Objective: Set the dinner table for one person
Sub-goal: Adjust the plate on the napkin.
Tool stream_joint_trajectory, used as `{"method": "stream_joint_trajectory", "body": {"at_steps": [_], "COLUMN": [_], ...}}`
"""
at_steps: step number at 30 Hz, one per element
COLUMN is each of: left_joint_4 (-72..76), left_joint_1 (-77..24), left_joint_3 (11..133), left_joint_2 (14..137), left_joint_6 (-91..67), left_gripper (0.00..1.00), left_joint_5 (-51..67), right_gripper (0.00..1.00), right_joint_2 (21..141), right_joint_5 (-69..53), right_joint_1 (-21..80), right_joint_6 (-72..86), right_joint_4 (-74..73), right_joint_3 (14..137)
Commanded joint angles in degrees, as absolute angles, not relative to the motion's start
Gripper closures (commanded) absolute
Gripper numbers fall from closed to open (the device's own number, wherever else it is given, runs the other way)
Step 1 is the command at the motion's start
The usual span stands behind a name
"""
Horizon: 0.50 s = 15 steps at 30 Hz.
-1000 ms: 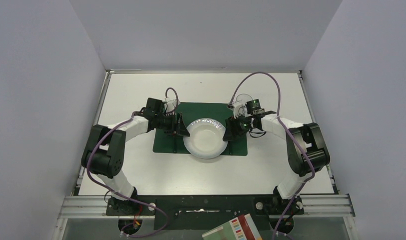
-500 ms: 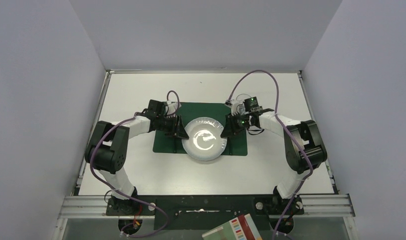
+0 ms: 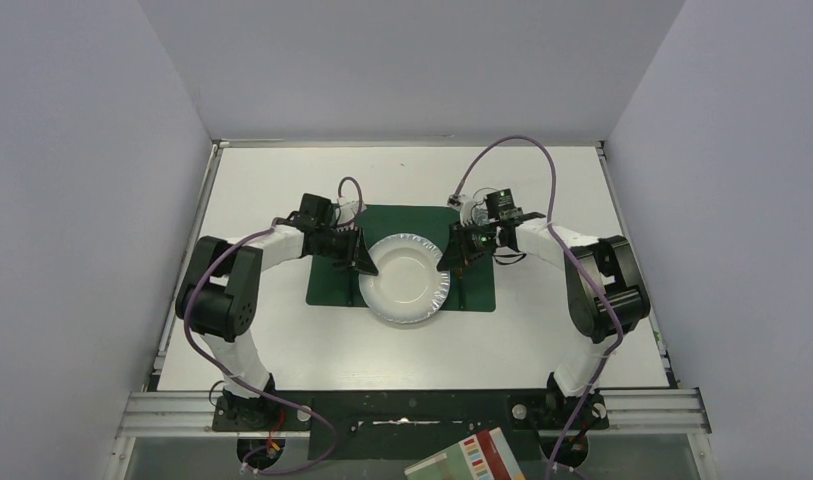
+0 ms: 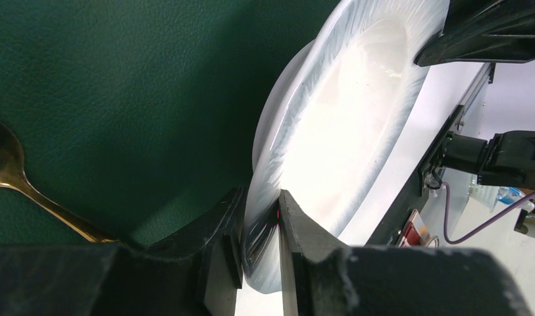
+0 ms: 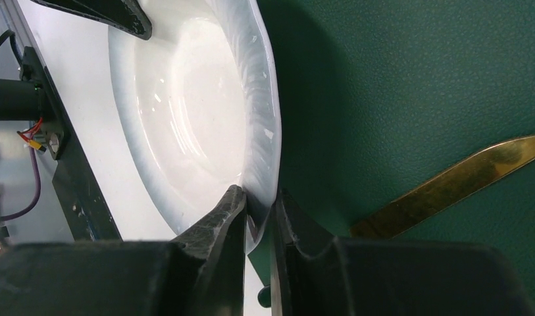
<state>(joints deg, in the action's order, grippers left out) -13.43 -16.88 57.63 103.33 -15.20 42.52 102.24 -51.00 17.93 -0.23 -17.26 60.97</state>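
Observation:
A white plate (image 3: 405,278) lies over the near half of a dark green placemat (image 3: 327,285) on the white dinner table (image 3: 282,340). My left gripper (image 3: 363,258) is shut on the plate's left rim; in the left wrist view its fingers (image 4: 304,237) pinch the plate (image 4: 343,131) edge. My right gripper (image 3: 448,256) is shut on the right rim, with the plate (image 5: 185,118) edge squeezed between its fingers (image 5: 228,210). A gold spoon (image 4: 14,171) lies on the placemat (image 4: 120,99) left of the plate. A gold knife (image 5: 449,181) lies on the placemat (image 5: 416,79) to its right.
A clear glass (image 3: 470,208) stands just behind the right gripper at the placemat's far right corner. A metal rim and grey walls close in the table on three sides. A coloured booklet (image 3: 472,458) lies below the near rail, off the table.
Both grippers have moved in towards the plate and shut on its opposite rims. The plate has shifted slightly to the left.

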Motion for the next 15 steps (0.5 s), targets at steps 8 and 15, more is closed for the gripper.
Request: {"method": "stream_joint_trajectory", "body": {"at_steps": [8, 15], "left_joint_4": [-14.1, -13.9], "left_joint_1": [-15.38, -15.07], "left_joint_3": [62.65, 62.05], "left_joint_2": [105.49, 105.13], "left_joint_6": [-13.8, -13.67], "left_gripper": [0.81, 0.81], "left_joint_5": [44.12, 44.21], "right_gripper": [1.0, 0.98], "right_joint_2": [105.32, 106.03], "right_joint_5": [-45.44, -45.47], "right_joint_1": [19.18, 19.31], "right_joint_6": [-5.02, -4.68], "right_joint_4": [-17.83, -16.94], "right_joint_3": [62.77, 63.08]}}
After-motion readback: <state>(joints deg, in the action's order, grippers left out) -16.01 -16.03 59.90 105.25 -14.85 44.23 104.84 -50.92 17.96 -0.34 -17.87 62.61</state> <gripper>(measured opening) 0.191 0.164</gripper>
